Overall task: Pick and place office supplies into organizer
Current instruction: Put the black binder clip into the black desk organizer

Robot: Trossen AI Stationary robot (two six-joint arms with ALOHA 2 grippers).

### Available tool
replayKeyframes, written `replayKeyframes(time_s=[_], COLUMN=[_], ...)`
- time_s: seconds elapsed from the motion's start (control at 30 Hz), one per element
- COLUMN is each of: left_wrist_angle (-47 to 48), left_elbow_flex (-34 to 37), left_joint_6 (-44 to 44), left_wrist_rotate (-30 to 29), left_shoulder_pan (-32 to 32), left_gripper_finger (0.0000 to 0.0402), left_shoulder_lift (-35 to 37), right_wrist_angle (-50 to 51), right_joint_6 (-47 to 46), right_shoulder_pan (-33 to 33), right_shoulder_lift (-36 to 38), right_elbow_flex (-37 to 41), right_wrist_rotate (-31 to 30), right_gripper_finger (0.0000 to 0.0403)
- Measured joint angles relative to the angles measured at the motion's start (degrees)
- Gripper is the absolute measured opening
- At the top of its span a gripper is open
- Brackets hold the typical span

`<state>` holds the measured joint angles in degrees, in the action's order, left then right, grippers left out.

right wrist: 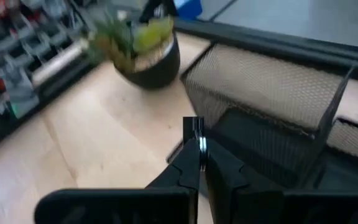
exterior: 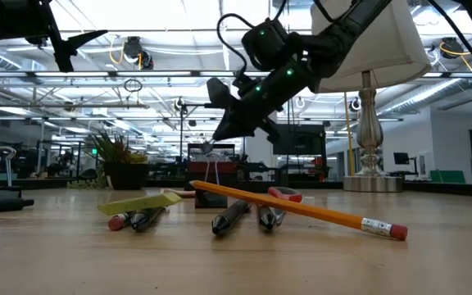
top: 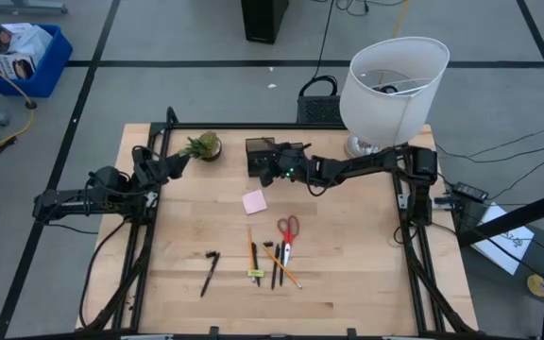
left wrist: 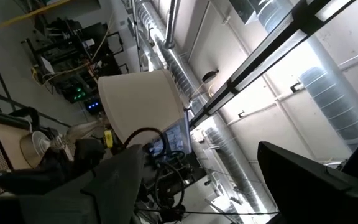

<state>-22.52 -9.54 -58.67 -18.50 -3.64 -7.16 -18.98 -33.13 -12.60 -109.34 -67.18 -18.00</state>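
mostly undone: right claw [right wrist: 199, 163], pressed together on a small black clip [right wrist: 193, 128], hovers by the organizer [top: 263, 151]; scissors [top: 288, 229], pencils [top: 281, 265], sticky pad [top: 254, 201] wait on tabletop [top: 348, 264]. left claw [top: 173, 162] spread, idle.

Dark mesh organizer [top: 261, 151] at table's back; scissors [top: 288, 229], pencils [top: 280, 264] lie mid-table.

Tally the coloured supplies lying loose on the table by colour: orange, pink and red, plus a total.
Orange: 2, one pencil and another pencil
Pink: 1, the sticky-note pad
Red: 1, the red-handled scissors
Total: 4
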Motion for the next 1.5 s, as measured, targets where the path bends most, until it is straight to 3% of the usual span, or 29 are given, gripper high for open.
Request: replayKeyframes(time_s=[0.53,1.0,1.07,1.3,1.5], left_wrist_angle=[0.0,0.0,0.0,0.0,0.6], left_elbow_flex=[0.0,0.0,0.0,0.0,0.0], left_joint_6=[-0.1,0.3,-0.2,-0.3,-5.2], left_wrist_rotate=[0.2,0.0,0.0,0.5,7.4], left_shoulder_pan=[0.0,0.0,0.0,0.0,0.0], left_gripper_finger=[0.0321,0.0321,0.0321,0.0321,0.0321], left_shoulder_lift=[0.0,0.0,0.0,0.0,0.0], right_wrist_angle=[0.3,0.4,0.1,0.0,1.0], right_joint_6=[-3.7,-3.2,-3.1,-1.4,-0.9], right_shoulder_pan=[-2.0,-1.8,-1.6,-0.1,2.7], right_shoulder_lift=[0.0,0.0,0.1,0.3,0.7], right_elbow_flex=[0.0,0.0,0.0,0.0,0.0], right_wrist_rotate=[1.8,2.3,5.7,26.7,39.6], right_gripper_finger=[0.0014,0.0121,0.0126,0.012,0.0111])
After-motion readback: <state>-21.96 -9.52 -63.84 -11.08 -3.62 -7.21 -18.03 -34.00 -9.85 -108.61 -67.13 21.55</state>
